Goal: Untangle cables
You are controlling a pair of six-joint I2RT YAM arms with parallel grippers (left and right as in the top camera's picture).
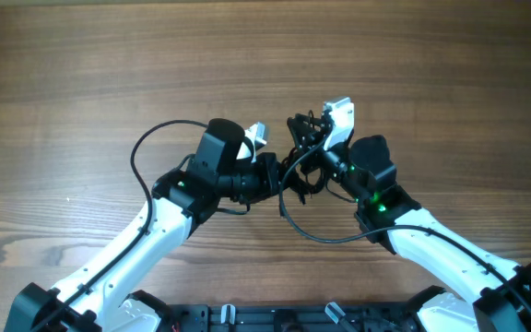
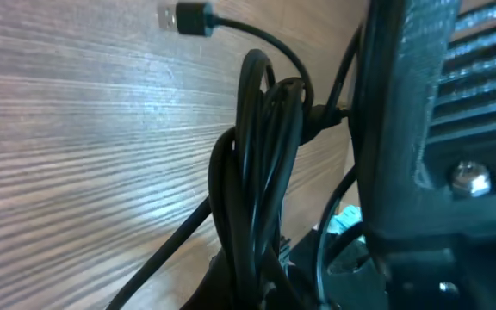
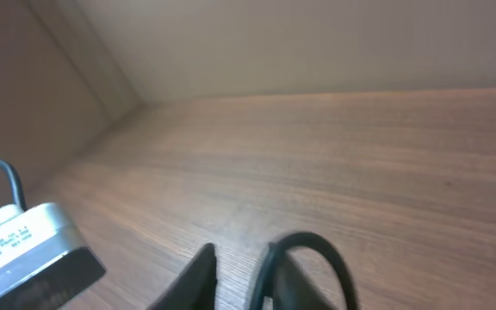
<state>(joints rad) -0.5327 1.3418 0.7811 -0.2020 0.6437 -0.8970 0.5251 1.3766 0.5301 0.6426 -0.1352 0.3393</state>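
Note:
The cables (image 1: 299, 173) are a small black tangle held up between my two grippers at the table's middle. One strand (image 1: 316, 236) loops down toward the near edge. My left gripper (image 1: 282, 180) comes in from the left. In the left wrist view its jaws (image 2: 252, 288) are shut on the bundle of black cords (image 2: 257, 164). A silver-tipped plug (image 2: 183, 15) sticks out at the top. My right gripper (image 1: 307, 138) is at the tangle's far side. In the right wrist view its fingers (image 3: 239, 277) stand slightly apart, with a cable loop (image 3: 321, 250) hooked over one finger.
The wooden table (image 1: 81, 74) spreads all round. A thicker black arm wire (image 1: 141, 152) arcs out left of the left arm. The right gripper's dark body (image 2: 420, 129) fills the right of the left wrist view. The left wrist's grey camera block (image 3: 24, 254) shows in the right wrist view.

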